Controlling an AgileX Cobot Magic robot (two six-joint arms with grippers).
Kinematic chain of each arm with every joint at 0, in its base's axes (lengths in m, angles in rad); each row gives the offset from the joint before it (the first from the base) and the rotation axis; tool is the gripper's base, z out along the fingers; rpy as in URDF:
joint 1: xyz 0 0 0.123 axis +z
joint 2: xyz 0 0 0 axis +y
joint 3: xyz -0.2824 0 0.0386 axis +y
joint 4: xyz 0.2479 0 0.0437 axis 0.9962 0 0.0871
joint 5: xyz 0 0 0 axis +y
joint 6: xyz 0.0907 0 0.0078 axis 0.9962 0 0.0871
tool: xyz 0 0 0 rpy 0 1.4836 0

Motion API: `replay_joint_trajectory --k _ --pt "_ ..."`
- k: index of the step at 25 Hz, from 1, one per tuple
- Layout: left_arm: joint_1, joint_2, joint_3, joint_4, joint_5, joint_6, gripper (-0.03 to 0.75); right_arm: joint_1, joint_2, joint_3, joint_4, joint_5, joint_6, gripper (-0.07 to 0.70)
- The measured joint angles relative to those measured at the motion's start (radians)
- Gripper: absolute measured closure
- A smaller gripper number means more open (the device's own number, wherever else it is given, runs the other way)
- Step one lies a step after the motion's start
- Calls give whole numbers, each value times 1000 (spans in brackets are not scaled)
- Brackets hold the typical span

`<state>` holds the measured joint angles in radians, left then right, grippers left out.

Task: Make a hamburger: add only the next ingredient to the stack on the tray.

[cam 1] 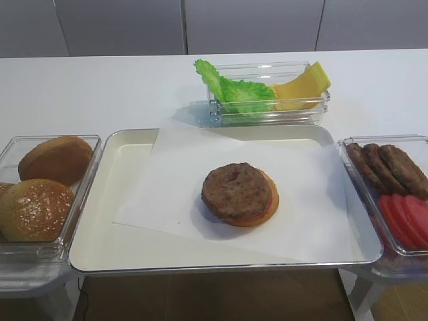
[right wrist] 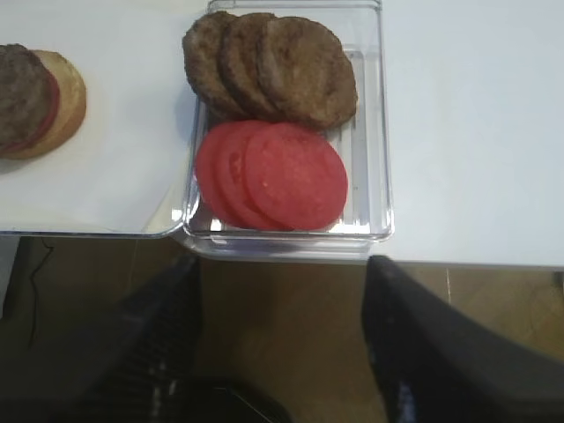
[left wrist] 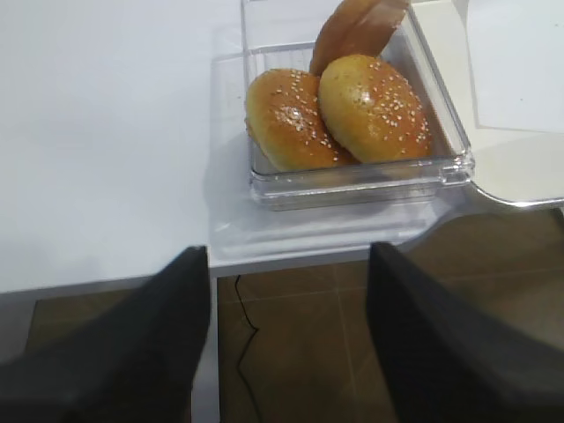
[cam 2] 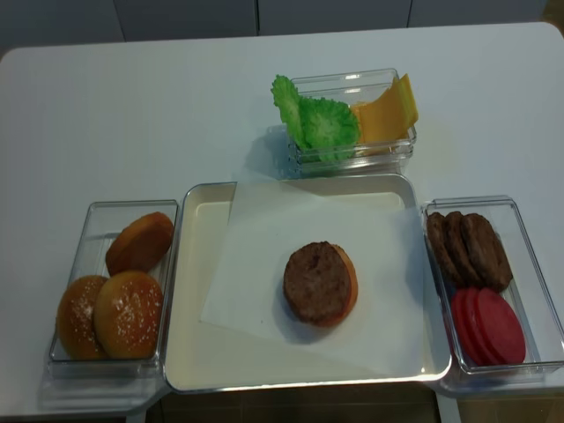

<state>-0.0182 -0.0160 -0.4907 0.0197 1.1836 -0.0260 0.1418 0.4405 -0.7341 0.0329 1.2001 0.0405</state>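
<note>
You are looking at a stack [cam 1: 241,195] that is already wearing its meat patty [cam 1: 235,190]: the brown disc is sitting on the red slice and the tan bun base, shifted a little to one side so the red edge is peeking out, near the middle of the paper-lined tray [cam 1: 120,200]. Judging from that, the step in hand is looking done, and nothing more is waiting to go on for this turn.

Both arms are hanging off the near edge of the table. The right gripper [right wrist: 282,352] is standing wide apart and carrying nothing; the left gripper [left wrist: 286,344] is likewise spread and empty.

Counting for you: three spare patties [cam 2: 467,249] and three tomato slices [cam 2: 489,324] are lying in the right tub, two bun tops [cam 2: 119,295] and one bun base in the left tub, with lettuce [cam 2: 317,119] and cheese [cam 2: 383,115] in the far one.
</note>
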Motion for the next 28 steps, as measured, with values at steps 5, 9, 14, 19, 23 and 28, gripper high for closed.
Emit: replay_joint_trajectory --k 5,9,14,19,23,28 --pt "0 0 0 0 0 0 296 0 -149 37 0 22 -4 181" --pt "0 0 0 0 0 0 296 0 -255 85 0 29 -18 181" --pt "0 0 0 0 0 0 296 0 -388 139 22 33 -63 181" --pt "0 0 0 0 0 0 296 0 -458 199 23 33 -65 181" --pt "0 0 0 0 0 0 296 0 -459 211 23 -14 -75 181" --pt "0 0 0 0 0 0 296 0 -459 244 23 -63 -91 181"
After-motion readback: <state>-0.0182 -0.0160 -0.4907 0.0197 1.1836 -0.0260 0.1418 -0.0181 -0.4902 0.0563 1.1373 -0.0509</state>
